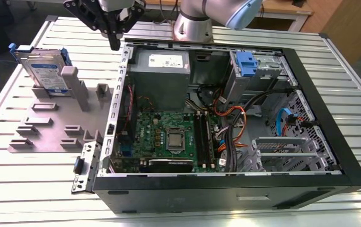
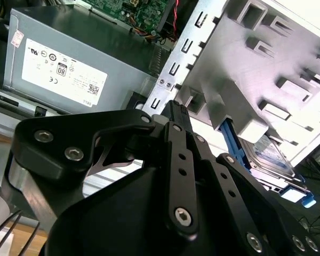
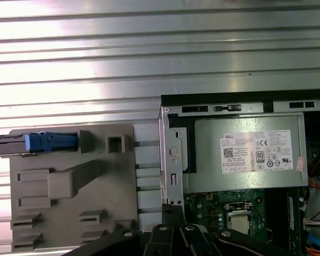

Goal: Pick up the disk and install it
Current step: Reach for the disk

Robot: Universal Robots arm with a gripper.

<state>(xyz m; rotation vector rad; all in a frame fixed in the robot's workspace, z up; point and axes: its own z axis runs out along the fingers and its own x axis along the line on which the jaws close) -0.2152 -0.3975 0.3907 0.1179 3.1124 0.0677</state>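
The disk (image 1: 41,70), silver-grey with a white-and-blue label and a blue carrier, stands on edge in a slot of the grey holder plate (image 1: 54,124) at the exterior view's left. It appears edge-on in the first wrist view (image 3: 45,143) and partly behind the holder's posts in the second wrist view (image 2: 272,160). My gripper (image 1: 114,46) hangs above the far left corner of the open computer case (image 1: 231,189), apart from the disk and to its right in the exterior view. Its black fingers (image 2: 174,114) are shut together with nothing between them, over the case wall (image 3: 170,160).
Inside the case lie the grey power supply (image 1: 161,64), the green motherboard (image 1: 167,137), orange and blue cables (image 1: 237,118) and a drive bay with a blue latch (image 1: 246,64). The holder plate carries several posts and slots. All of it rests on a slatted metal table (image 1: 35,208).
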